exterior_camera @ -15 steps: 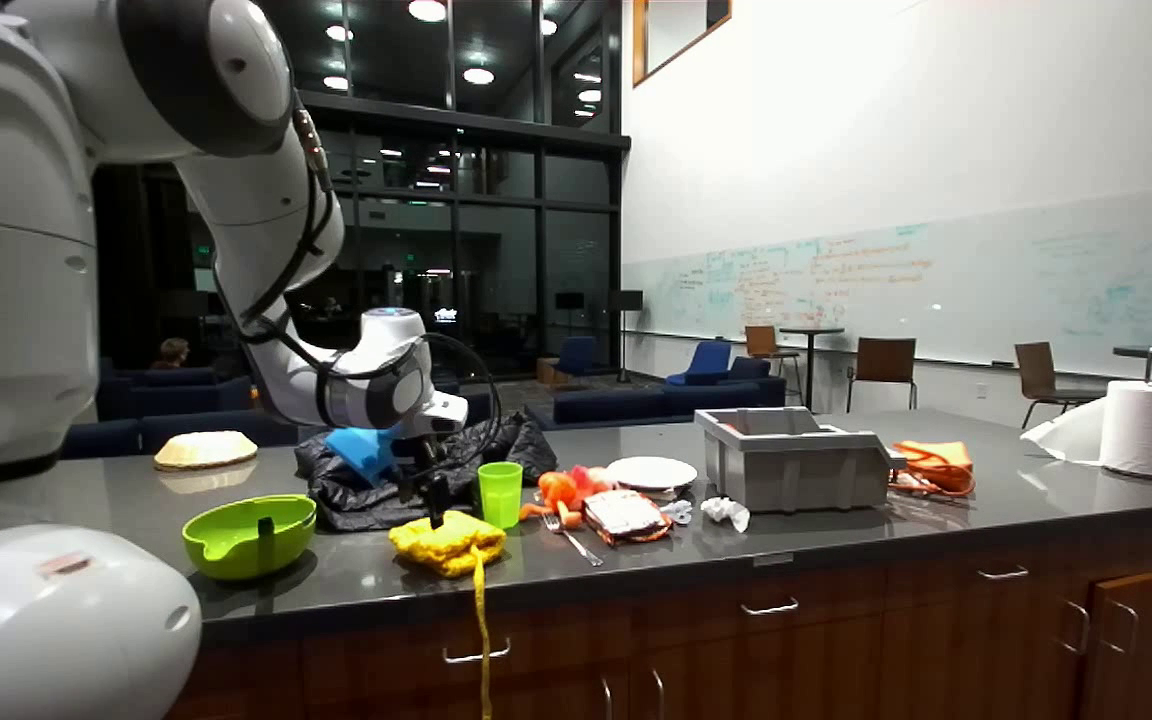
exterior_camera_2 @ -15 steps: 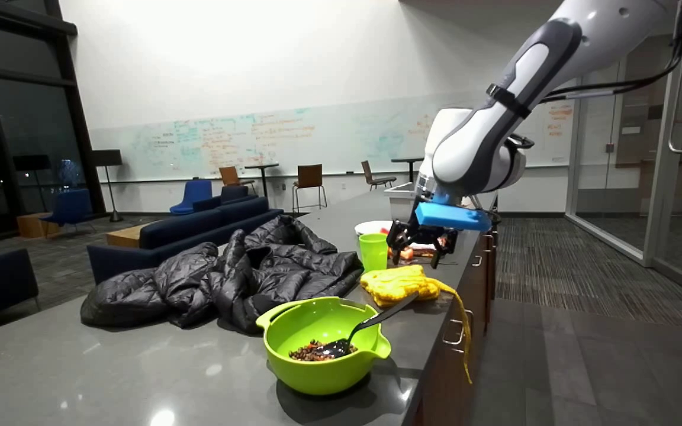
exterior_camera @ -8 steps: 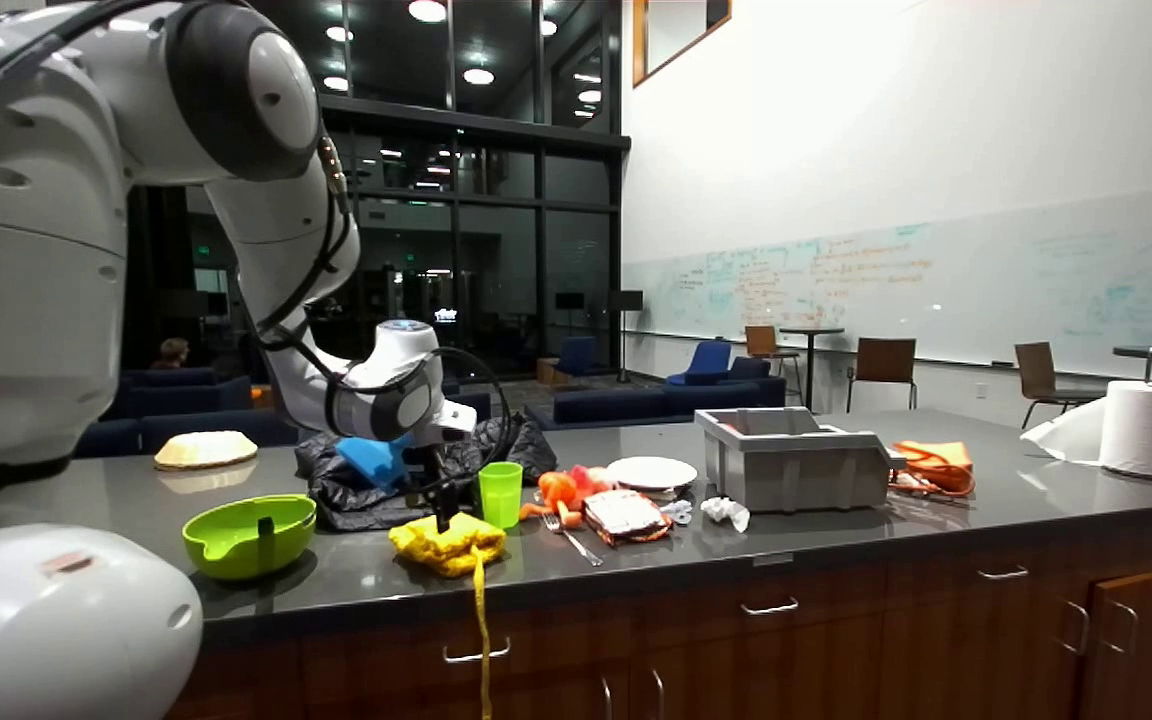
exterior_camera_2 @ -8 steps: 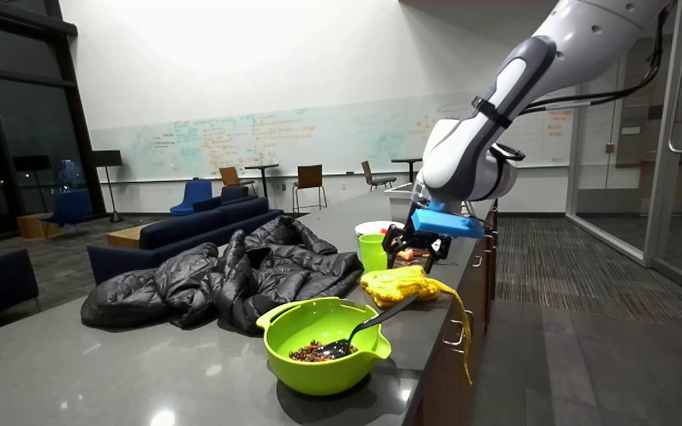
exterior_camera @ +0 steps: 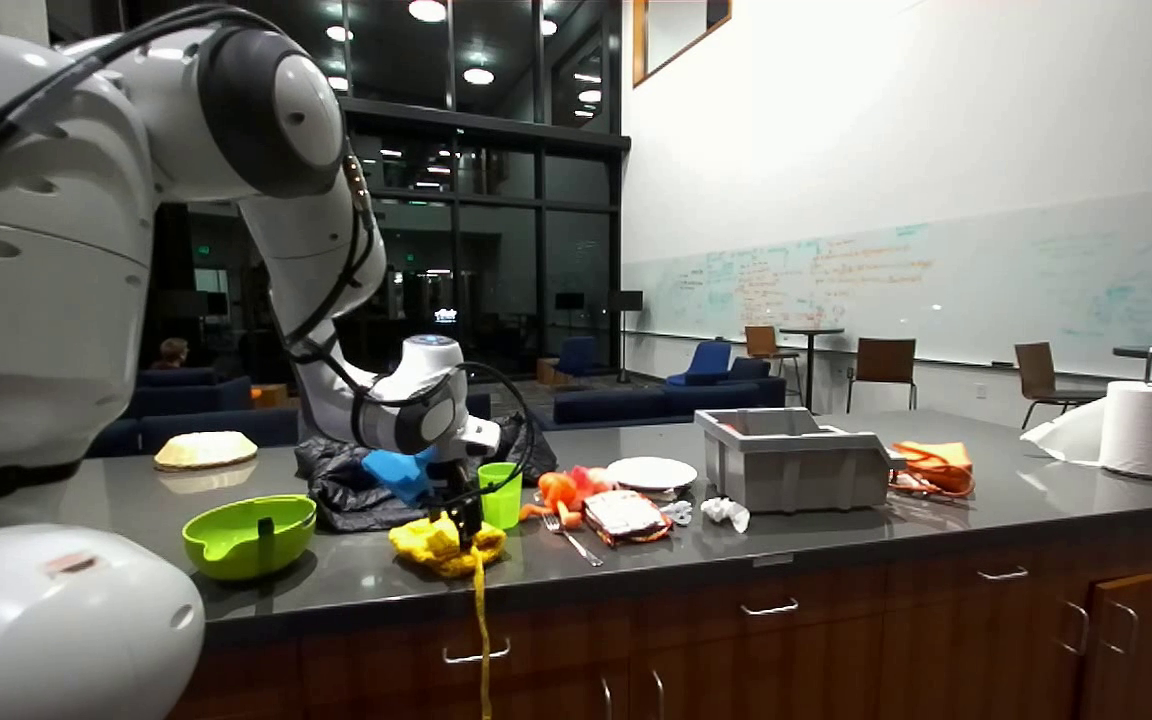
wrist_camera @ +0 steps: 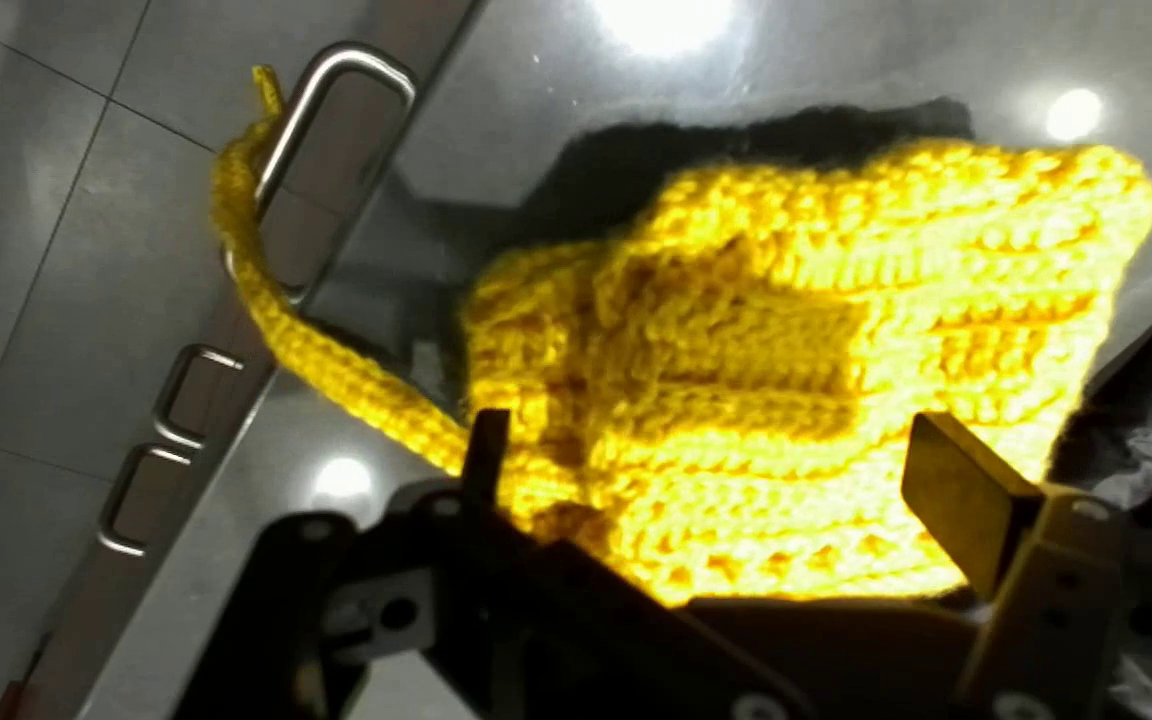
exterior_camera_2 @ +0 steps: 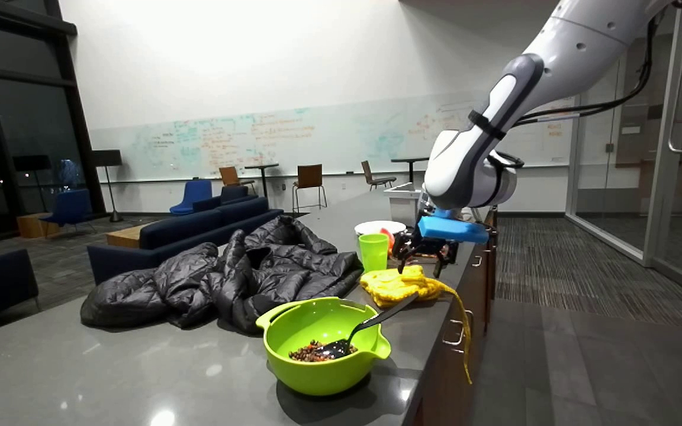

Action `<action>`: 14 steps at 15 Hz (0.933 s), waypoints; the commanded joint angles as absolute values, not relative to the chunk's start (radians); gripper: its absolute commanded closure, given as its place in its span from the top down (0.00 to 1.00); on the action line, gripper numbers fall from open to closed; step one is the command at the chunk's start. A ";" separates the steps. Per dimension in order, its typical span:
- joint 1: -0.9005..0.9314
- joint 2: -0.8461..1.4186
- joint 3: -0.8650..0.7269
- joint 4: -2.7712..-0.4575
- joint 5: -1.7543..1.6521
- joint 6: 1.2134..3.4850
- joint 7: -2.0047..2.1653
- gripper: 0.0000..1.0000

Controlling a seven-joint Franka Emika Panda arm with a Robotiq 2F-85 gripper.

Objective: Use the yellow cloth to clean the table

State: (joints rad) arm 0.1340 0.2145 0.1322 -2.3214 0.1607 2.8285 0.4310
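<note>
The yellow knitted cloth point(exterior_camera: 426, 545) lies bunched near the front edge of the dark counter point(exterior_camera: 366, 585), with a long strap hanging over the edge. It also shows in an exterior view point(exterior_camera_2: 397, 287) and fills much of the wrist view point(wrist_camera: 836, 330). My gripper point(wrist_camera: 708, 420) is open, its two black fingers wide apart over the cloth with nothing pinched between them. In an exterior view the gripper point(exterior_camera_2: 419, 271) is just above the far part of the cloth. In an exterior view the gripper point(exterior_camera: 464, 540) overlaps the cloth; whether the fingertips touch it is unclear.
A green bowl point(exterior_camera_2: 323, 378) with a black spoon stands near the cloth. A green cup point(exterior_camera: 501, 495) and black jacket point(exterior_camera_2: 187, 290) are behind it. A fork point(exterior_camera: 576, 545), food packet point(exterior_camera: 626, 517), white plate point(exterior_camera: 651, 472) and grey bin point(exterior_camera: 796, 475) lie further along.
The arm has moved lower and to the right in an exterior view, bringing the open gripper down closer to the cloth. The cloth has not moved.
</note>
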 commanded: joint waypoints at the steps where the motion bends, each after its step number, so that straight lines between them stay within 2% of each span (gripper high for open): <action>1: 0.152 0.254 0.101 -2.279 0.158 2.803 0.431 1.00; 9: 0.210 0.299 0.070 -2.206 0.112 2.785 0.455 1.00; 14: 0.240 0.356 0.052 -2.126 0.063 2.687 0.473 1.00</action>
State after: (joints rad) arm 0.2139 0.3070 0.0799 -2.1890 0.0982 2.7580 0.4436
